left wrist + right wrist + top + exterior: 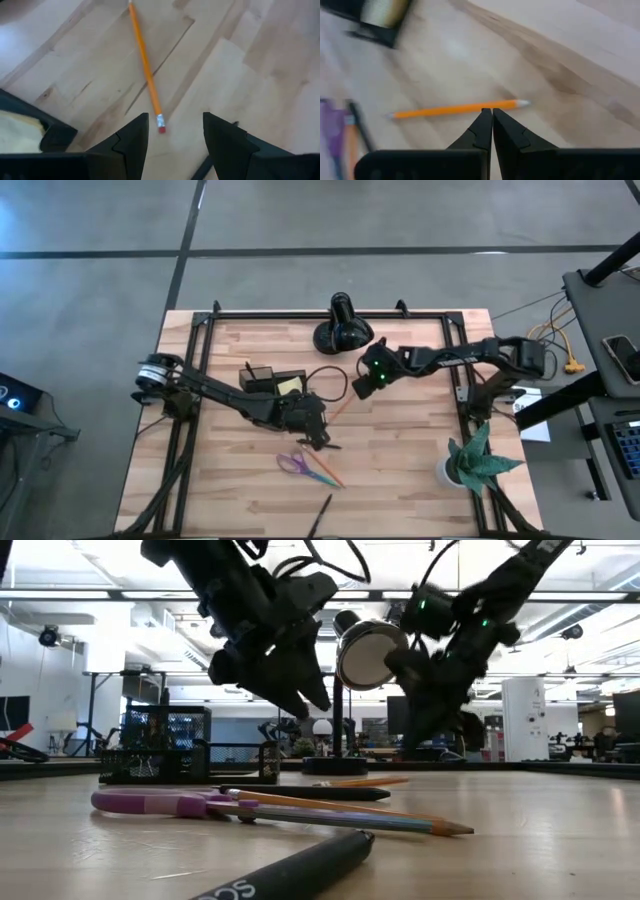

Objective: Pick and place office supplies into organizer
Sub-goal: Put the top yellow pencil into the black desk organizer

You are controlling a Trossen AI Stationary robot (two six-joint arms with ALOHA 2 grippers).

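Observation:
The black organizer (268, 382) stands left of the table's middle, with the yellow sticky-note pad (291, 385) in it. A thin orange pencil (340, 408) lies flat just right of it. My left gripper (175, 122) is open and hovers above the pencil's (144, 60) eraser end; it (316, 430) is near the table's middle. My right gripper (492, 114) is shut and hangs in the air over the same pencil (455, 109), right of the organizer (375, 15). The purple-handled scissors (294, 463) and a second pencil (326, 474) lie flat nearer the near edge.
A black dome lamp (341, 330) stands at the far edge, and a green plant in a white pot (470, 462) at the near right corner. One black pen (320, 515) lies by the near edge, another (322, 445) below my left gripper. A black frame (300, 315) rims the table.

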